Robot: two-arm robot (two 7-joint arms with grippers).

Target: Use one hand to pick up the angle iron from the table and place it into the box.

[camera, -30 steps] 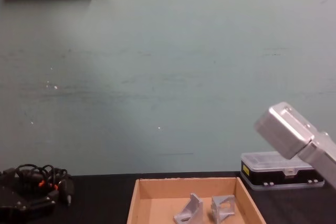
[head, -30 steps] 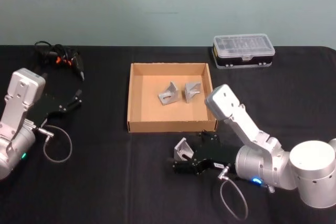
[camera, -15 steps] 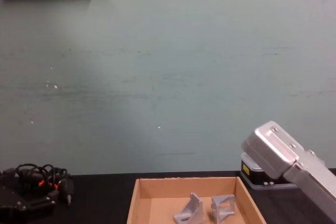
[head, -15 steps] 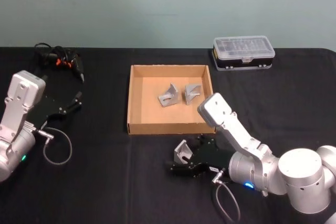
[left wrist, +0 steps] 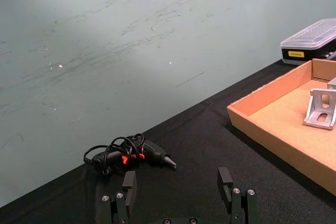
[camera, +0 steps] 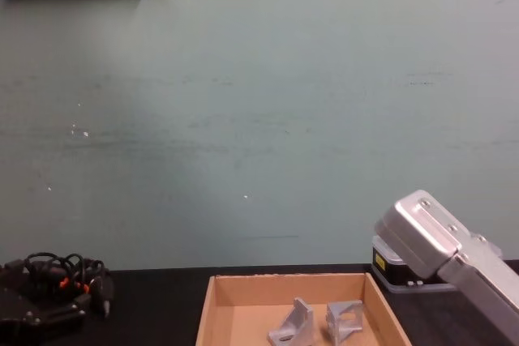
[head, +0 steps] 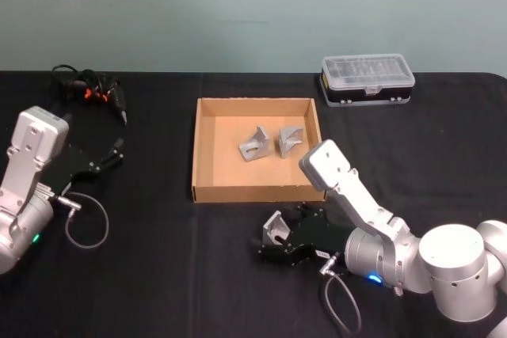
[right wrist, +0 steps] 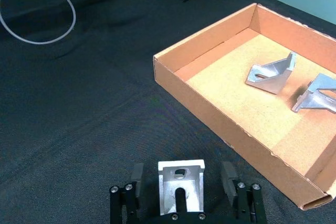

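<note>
So the right end effector (head: 269,237) is down low on the black surface (head: 158,275), just in front of the near wall of the cardboard box (head: 257,191). The angle iron (head: 274,225) sits right between its fingers (right wrist: 137,174). From the right wrist view there's a visible gap on each side of the angle iron, so the jaws are spread around it and not pinching it. I can't tell if the piece is resting flat on the surface or just off it, but it's outside the box, near the front-right corner.

Inside the box there's a second angle iron (head: 253,143) and a third angle iron (head: 289,140), side by side toward the back half, close together.

The left end effector (head: 111,154) is parked well off to the left of the box, jaws wide apart with nothing in them.

Other stuff: a black tool case (head: 367,77) with a clear lid behind the box to the right, and a tangle of black cables (head: 87,89) with orange bits at the back left.
</note>
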